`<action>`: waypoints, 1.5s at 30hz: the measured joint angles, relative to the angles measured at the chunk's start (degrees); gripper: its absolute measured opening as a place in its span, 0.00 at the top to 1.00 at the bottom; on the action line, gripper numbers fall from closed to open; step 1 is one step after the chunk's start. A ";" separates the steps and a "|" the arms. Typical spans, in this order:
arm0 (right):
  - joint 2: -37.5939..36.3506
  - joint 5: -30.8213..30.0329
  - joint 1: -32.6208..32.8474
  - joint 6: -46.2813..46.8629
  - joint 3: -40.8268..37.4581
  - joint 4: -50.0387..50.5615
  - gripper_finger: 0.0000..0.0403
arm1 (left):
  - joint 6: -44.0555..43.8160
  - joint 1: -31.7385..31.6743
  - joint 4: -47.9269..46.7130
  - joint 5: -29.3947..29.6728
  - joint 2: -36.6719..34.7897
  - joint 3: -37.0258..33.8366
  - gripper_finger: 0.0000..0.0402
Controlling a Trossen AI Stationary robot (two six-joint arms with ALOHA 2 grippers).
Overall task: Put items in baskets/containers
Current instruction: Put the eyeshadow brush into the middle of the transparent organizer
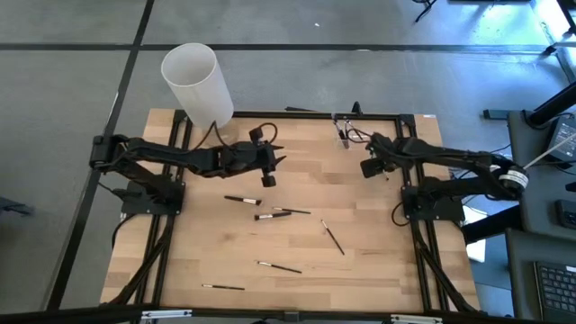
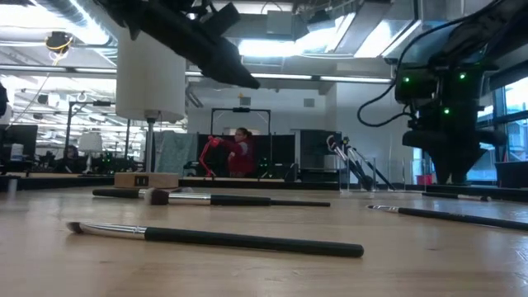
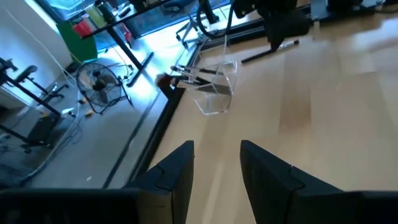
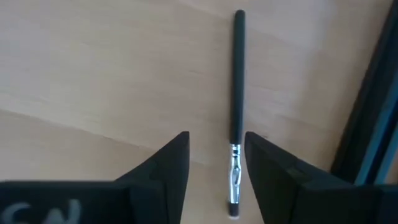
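Observation:
Several thin black-handled makeup brushes lie flat on the wooden table, among them one [image 1: 243, 200], another [image 1: 333, 237] and a third [image 1: 279, 267]. The clear plastic holder [image 1: 342, 131] stands at the table's far edge with a few brushes in it, also clear in the left wrist view [image 3: 214, 87]. My left gripper [image 1: 267, 173] hovers open above the table's middle, its fingers [image 3: 216, 155] pointing toward the holder. My right gripper [image 1: 369, 167] is open [image 4: 216, 149] just over one brush [image 4: 236, 93]. Its fingers stand on either side of that brush's silver ferrule end.
A tall white cylinder [image 1: 200, 83] stands beyond the table's far left corner. A black frame rail [image 4: 373, 93] runs along the table edge close to the right gripper. Bare wood lies between the scattered brushes. A person [image 2: 242, 153] stands far off in the room.

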State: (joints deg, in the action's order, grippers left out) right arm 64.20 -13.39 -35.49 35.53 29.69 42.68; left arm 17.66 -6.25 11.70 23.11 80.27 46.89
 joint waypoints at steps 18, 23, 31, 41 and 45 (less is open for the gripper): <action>12.60 3.56 -3.75 -2.81 0.31 -1.49 0.84 | 1.60 -0.67 -0.83 2.06 0.28 0.00 0.68; 12.61 6.98 -3.79 -3.04 0.30 -1.32 0.93 | 1.71 -0.67 -2.01 4.36 0.28 0.00 0.68; 10.68 15.68 0.06 -2.95 0.03 2.19 0.92 | 1.73 -0.67 -5.49 4.72 0.28 0.00 0.68; 1.49 34.23 8.03 4.30 -0.24 -4.83 0.95 | 1.60 0.61 -5.97 -5.96 0.28 0.00 0.68; -0.11 37.05 12.24 9.12 -0.20 -11.79 0.94 | 4.51 1.94 -5.73 -8.07 0.28 0.00 0.68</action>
State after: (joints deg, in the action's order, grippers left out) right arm 64.10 23.66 -23.25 44.65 29.50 30.89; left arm 22.17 -4.31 5.98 15.03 80.55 46.89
